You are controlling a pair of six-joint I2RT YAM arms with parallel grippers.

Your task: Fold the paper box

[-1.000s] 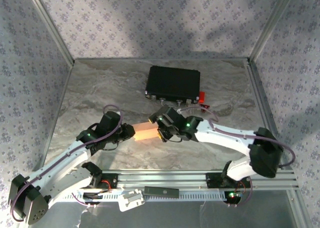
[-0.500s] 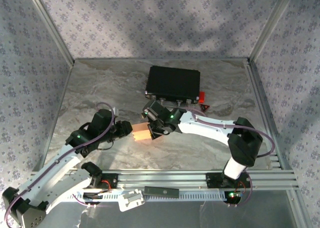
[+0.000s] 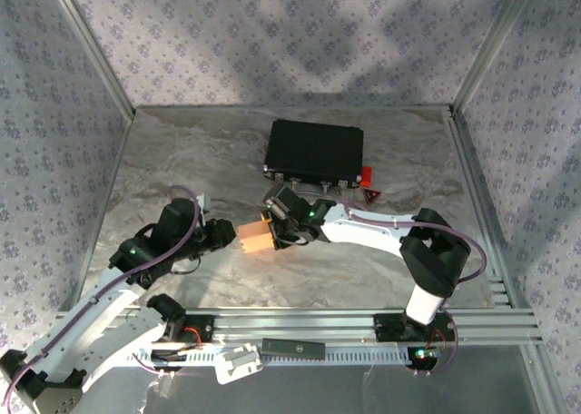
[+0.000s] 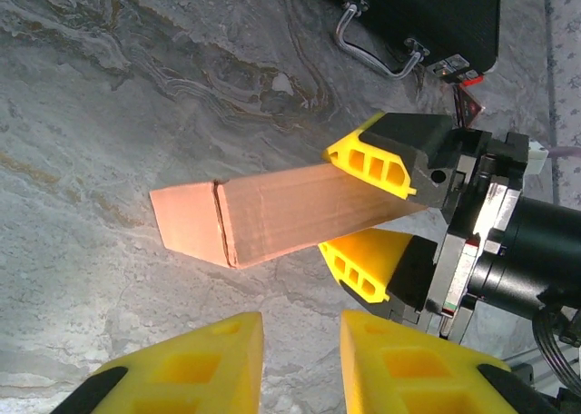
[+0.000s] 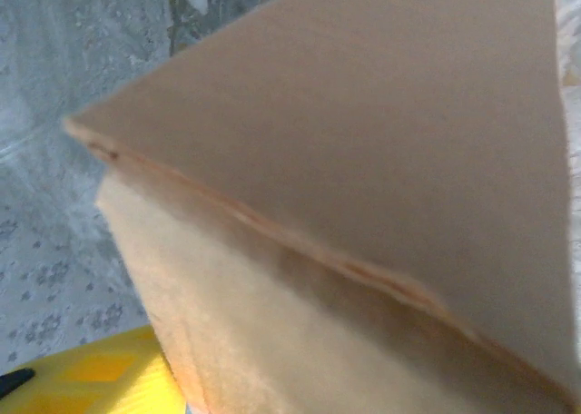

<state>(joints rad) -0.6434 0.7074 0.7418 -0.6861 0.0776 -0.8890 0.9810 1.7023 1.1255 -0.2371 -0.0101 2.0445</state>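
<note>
Grey marbled table [image 3: 182, 160], walled in by patterned panels. Over its near half, left arm [image 3: 109, 282] and right arm [image 3: 381, 235], reaching inward toward each other. At the far middle, black case [image 3: 315, 151], lying flat, latches and handle facing the near side.

Between the two wrists, mid-table, paper box [image 3: 255, 238]: salmon-orange, folded into a long sleeve, a flap hinged on a crease at the end nearest the left arm. Close up in the right wrist view, plain cardboard faces meeting along one edge.

Right gripper [image 4: 381, 210] clamped on the box's other end, one yellow finger above, one below. Left gripper [image 4: 302, 359] just short of the flap end, fingers slightly apart, gripping nothing, clear of the cardboard.

By the case's near right corner, small red tag [image 3: 368, 175].
</note>
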